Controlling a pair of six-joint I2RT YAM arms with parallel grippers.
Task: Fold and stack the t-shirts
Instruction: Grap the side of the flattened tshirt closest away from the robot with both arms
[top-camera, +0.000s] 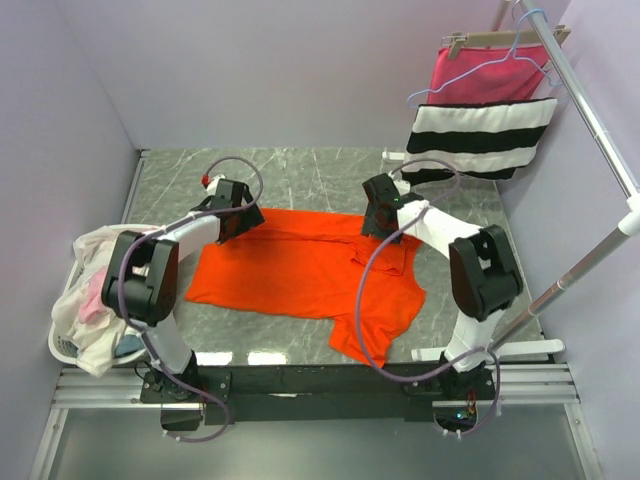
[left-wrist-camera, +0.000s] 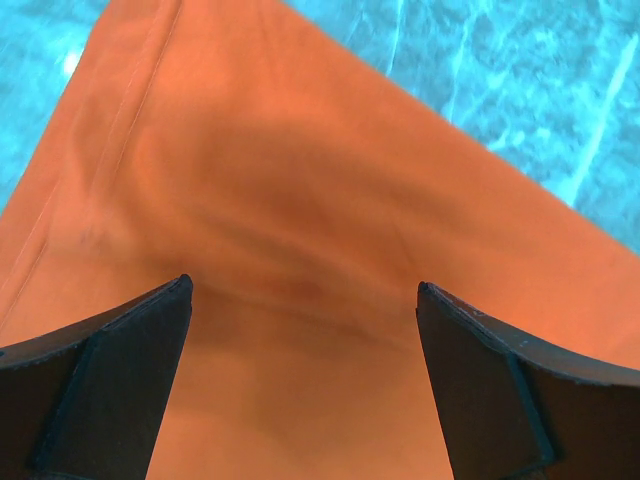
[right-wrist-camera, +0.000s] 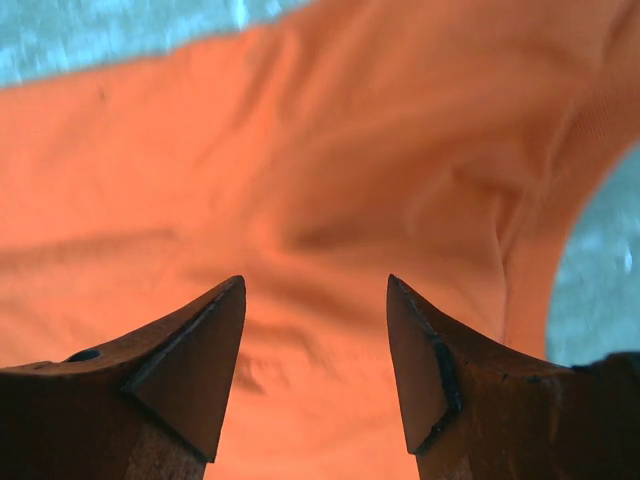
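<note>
Status: orange-red t-shirt (top-camera: 300, 270) lies spread on the grey marble worktop (top-camera: 300, 170), roughly centre, with one part trailing toward the near right edge. Not folded.

Left end effector (left-wrist-camera: 302, 285) is over the shirt's far left corner. Jaws are wide apart with nothing between them, only orange cloth and a stitched hem line below. I can't tell whether the tips touch the fabric.

Right end effector (right-wrist-camera: 315, 280) is over the shirt's far edge, right of middle. Jaws are apart, narrower than my left, and cloth shows through the gap with nothing pinched. The fabric under it is wrinkled, and a curved edge of the shirt runs just to its right with bare worktop beyond.

Cream-white and pale pink shirts (top-camera: 90, 290) are heaped in a white basket (top-camera: 62, 348) at the left, beside my left arm.

Pink cloth with black and white stripes (top-camera: 482, 135) hangs from a rail (top-camera: 590, 110) at far right, well apart from both end effectors.
</note>
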